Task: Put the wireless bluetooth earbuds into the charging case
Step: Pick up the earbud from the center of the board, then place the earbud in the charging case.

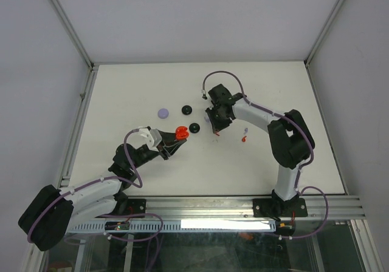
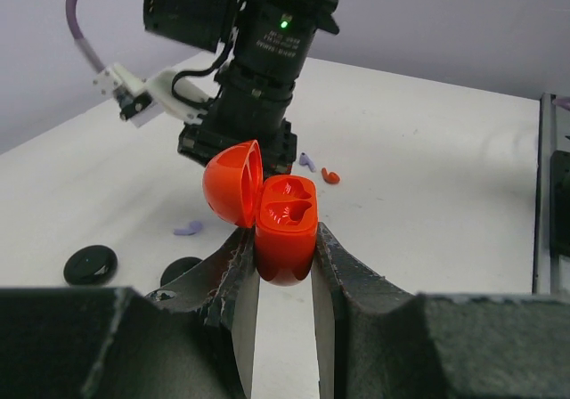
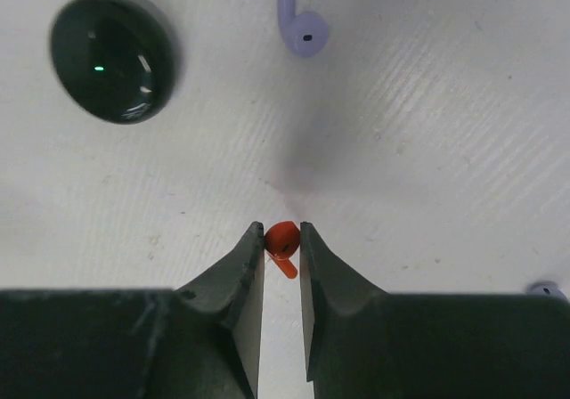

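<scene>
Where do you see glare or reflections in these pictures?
Right wrist view: the black case mirrors a green dot and white glints; left wrist view: the red case shines softly; top view: a white strip glares on the front rail.

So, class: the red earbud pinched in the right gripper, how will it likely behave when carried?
The red earbud looks tiny in the right gripper, so it is probably very light. Its rounded, smooth body is held only at the fingertips, so it may slip or twist. The short stem looks stiff, unlikely to flop.
</scene>
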Robot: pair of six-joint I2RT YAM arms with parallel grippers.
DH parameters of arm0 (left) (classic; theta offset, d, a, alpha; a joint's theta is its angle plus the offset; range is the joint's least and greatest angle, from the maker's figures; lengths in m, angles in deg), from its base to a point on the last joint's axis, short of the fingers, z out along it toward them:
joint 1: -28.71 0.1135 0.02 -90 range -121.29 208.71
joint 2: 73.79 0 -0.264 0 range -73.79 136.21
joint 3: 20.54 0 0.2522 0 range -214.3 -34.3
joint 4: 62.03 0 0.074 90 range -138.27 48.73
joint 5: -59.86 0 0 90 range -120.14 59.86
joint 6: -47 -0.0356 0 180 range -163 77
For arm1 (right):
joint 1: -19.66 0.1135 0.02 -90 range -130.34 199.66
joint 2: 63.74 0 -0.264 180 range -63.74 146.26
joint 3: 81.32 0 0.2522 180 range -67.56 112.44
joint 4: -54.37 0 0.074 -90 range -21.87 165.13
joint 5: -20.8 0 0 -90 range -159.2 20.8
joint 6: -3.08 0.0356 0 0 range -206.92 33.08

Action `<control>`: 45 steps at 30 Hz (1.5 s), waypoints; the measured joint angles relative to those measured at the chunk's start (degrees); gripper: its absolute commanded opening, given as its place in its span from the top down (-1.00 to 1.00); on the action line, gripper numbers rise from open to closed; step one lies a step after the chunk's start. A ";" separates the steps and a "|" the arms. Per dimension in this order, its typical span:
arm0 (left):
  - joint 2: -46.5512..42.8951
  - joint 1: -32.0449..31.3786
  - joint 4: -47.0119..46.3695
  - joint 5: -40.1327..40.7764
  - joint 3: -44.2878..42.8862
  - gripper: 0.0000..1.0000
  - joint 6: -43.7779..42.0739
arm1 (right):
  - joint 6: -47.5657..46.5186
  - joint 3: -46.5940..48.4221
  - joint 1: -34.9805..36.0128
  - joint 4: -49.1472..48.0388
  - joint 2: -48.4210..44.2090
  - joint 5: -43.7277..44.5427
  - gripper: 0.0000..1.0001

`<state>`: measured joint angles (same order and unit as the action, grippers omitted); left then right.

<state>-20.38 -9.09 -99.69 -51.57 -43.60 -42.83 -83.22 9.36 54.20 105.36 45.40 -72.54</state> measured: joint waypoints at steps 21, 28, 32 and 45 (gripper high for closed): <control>8.90 0.00 -17.35 1.88 2.64 1.00 -0.59 | 9.44 -12.46 2.36 -23.34 -37.42 -17.62 0.83; 9.99 0.00 -19.39 0.28 -0.50 1.00 -0.96 | 12.76 -16.68 4.50 -33.73 -43.98 -24.79 0.84; 10.03 0.00 -20.11 -0.59 -2.56 1.00 -0.39 | 14.45 -19.52 5.97 -40.09 -45.42 -27.30 0.84; 10.03 0.00 -21.49 -3.69 -4.07 1.00 4.42 | 17.03 -22.34 11.82 -52.85 -43.80 -30.40 0.87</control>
<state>-10.35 -9.09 -121.18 -55.26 -47.67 -38.42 -66.19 -12.97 66.03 52.51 1.60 -102.94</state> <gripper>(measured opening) 0.260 0.199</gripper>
